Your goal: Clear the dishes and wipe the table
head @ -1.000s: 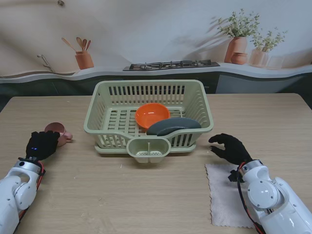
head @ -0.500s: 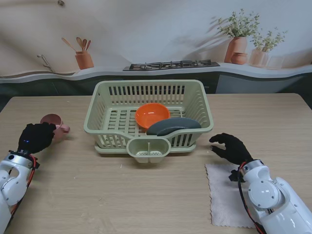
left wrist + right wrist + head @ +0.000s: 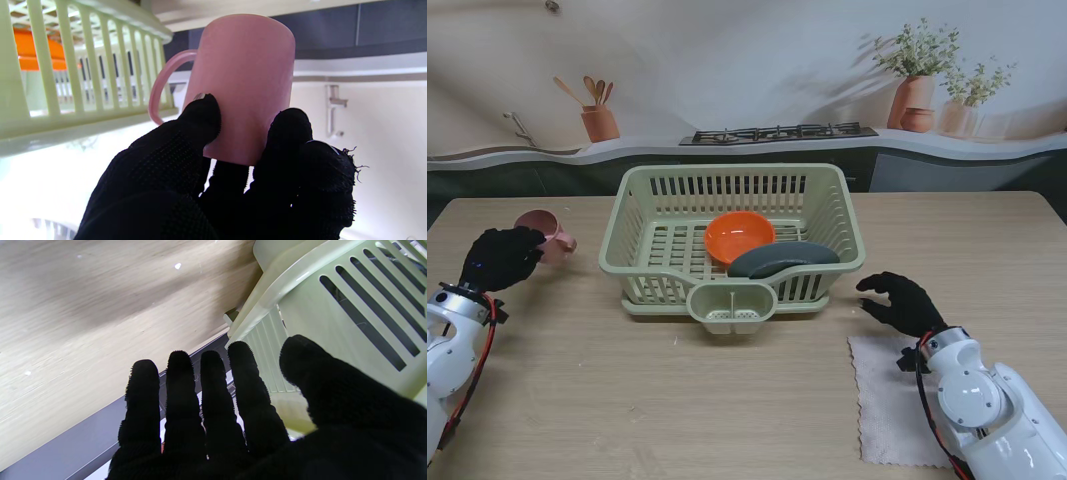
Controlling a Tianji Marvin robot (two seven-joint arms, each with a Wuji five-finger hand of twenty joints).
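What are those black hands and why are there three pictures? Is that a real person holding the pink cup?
No, it is a robot with two white arms, and the black gloves cover its mechanical fingers. The wide picture comes from a camera high on its stand, looking down at the wooden table. The other two come from little cameras on its wrists, looking along the fingers, so they appear upside down. The left hand is holding the pink mug, lifted beside the green dish rack. Inside the rack sit an orange bowl and a dark grey dish. The right hand holds nothing; its fingers are spread near the rack, just past a beige cloth lying on the table.
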